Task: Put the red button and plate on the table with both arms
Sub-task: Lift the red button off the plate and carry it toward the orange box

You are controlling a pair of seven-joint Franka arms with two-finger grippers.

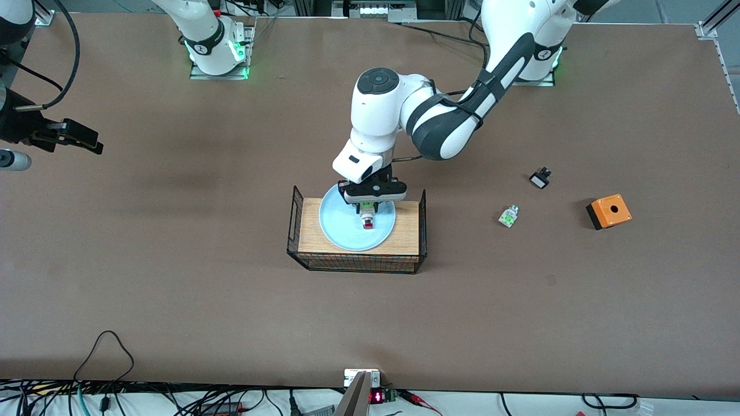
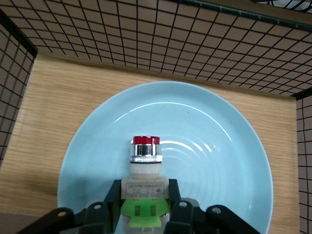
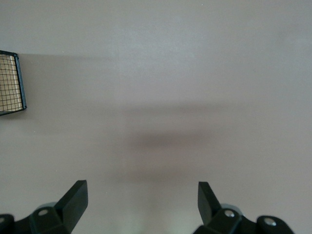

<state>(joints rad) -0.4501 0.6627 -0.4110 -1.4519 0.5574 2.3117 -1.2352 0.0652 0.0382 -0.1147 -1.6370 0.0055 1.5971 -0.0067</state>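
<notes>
The pale blue plate [image 1: 341,231] [image 2: 209,141] lies on a wood-topped black wire stand [image 1: 407,231] in the middle of the brown table [image 1: 173,300]. The red button [image 1: 367,220] [image 2: 145,163], a whitish block with a green patch and a red tip, rests on the plate. My left gripper [image 1: 368,210] [image 2: 145,192] is down over the plate and shut on the button's whitish body, with the red tip pointing away from the fingers. My right gripper [image 1: 81,137] [image 3: 142,192] hangs open over bare table at the right arm's end, holding nothing.
Toward the left arm's end lie a green-white block [image 1: 508,215], a small black part [image 1: 540,178] and an orange box with a hole [image 1: 609,211]. The stand's wire walls [image 2: 146,44] rise around the plate. Cables run along the table's edge nearest the front camera.
</notes>
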